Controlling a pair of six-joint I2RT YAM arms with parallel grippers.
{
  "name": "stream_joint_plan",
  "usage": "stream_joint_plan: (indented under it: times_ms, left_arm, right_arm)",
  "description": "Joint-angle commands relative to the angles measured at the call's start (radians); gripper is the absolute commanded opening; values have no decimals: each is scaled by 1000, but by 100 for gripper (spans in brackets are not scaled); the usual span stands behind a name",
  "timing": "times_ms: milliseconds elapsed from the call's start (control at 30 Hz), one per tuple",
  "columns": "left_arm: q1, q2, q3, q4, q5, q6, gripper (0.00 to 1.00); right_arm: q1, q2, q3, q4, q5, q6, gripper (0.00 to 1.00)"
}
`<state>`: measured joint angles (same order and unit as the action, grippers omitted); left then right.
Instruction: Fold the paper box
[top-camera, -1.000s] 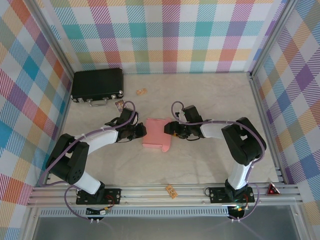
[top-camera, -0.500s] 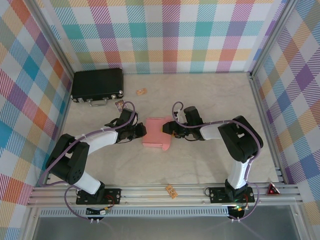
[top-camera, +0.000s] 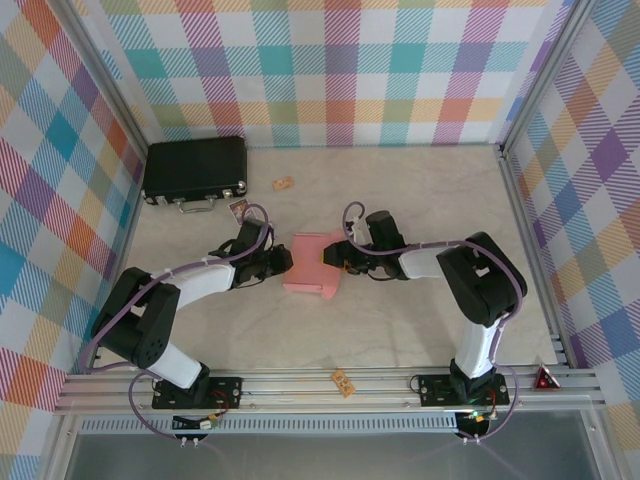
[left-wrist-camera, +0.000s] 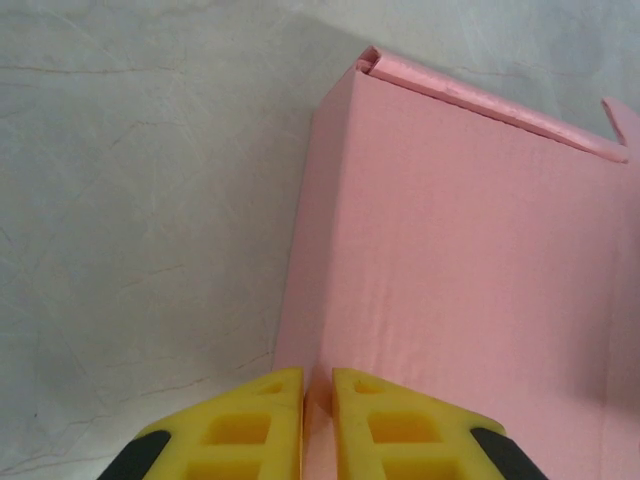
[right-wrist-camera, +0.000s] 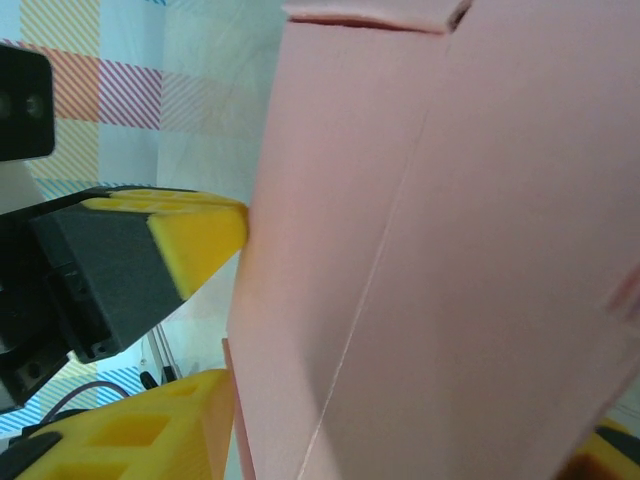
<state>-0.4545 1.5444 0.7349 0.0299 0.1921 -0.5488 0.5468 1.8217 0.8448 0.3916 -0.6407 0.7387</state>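
Observation:
The paper box (top-camera: 312, 263) is a salmon-pink card box lying mid-table between both arms. My left gripper (top-camera: 281, 262) is at its left edge. In the left wrist view the yellow fingers (left-wrist-camera: 250, 420) are pinched on a thin pink edge of the box (left-wrist-camera: 460, 260), with the gripper (left-wrist-camera: 318, 385) nearly shut. My right gripper (top-camera: 337, 256) reaches over the box's right side. In the right wrist view the box (right-wrist-camera: 450, 250) fills the gap between the yellow fingers (right-wrist-camera: 150, 435) of that gripper (right-wrist-camera: 410, 425), and the left finger touches its wall.
A black hard case (top-camera: 195, 170) lies at the back left by the wall. Small orange scraps sit behind the box (top-camera: 284, 183) and on the front rail (top-camera: 343, 381). A small card (top-camera: 238, 209) lies near the left arm. Plaid walls enclose three sides.
My right gripper has moved left onto the box's right side and its jaws have narrowed around it. The left gripper has stayed pinched on the left edge.

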Motion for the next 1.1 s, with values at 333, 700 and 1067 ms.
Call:
stream_joint_plan:
  times_ms: [333,700,1067]
  left_arm:
    - [1,90,-32,26,88,-39,19]
    - [4,108,-23,27,76,-44,22]
    - [16,169,48,4,82,-32,23]
  right_arm:
    - [51,-90,125,-144,8,-96,51]
    - [77,-50,215,-227,15,-131,52]
    - [88,-38,282,-263,5,-150,54]
